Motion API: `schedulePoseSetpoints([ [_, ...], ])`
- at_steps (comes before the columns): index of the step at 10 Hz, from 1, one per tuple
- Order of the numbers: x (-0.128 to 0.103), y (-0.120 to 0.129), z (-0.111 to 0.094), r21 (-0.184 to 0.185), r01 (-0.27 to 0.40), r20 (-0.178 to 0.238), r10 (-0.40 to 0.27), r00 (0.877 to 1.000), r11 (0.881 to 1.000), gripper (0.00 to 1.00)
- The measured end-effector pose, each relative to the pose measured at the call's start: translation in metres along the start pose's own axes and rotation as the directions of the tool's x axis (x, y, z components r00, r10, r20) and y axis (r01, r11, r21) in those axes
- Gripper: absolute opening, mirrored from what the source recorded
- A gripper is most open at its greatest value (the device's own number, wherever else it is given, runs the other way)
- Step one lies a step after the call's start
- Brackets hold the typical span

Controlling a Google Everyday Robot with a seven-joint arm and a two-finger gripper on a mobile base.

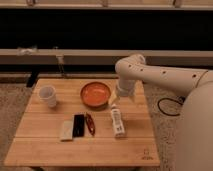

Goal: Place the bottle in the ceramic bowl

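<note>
1. Camera view: the gripper [115,103] sat well above the table [45,145], right at the far end of the bottle [118,123]. It was spread, not closed or already pinching the bottle.
2. The bottle lay flat on the wood. Its long axis ran roughly 12-to-6, leaning slightly toward 11-to-5, and its body stretched toward 6 o'clock from the gripper.
3. The bowl [95,94] stood empty at about 10 o'clock from the gripper, close by. Once the bottle was held, a short carry that way would likely do.

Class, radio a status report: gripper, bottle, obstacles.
Gripper at small white plastic bottle's far end. Bottle lying on table beside round orange ceramic bowl. Nothing between.
</note>
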Motion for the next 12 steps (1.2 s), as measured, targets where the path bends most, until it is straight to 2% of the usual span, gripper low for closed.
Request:
schedulePoseSetpoints([
  [10,0.0000,0.0000,-0.0002,0.000,-0.001,0.000,0.001,1.000,1.000,0.80],
  [12,0.0040,-0.0008,0.0013,0.010,-0.013,-0.003,0.013,1.000,1.000,0.80],
])
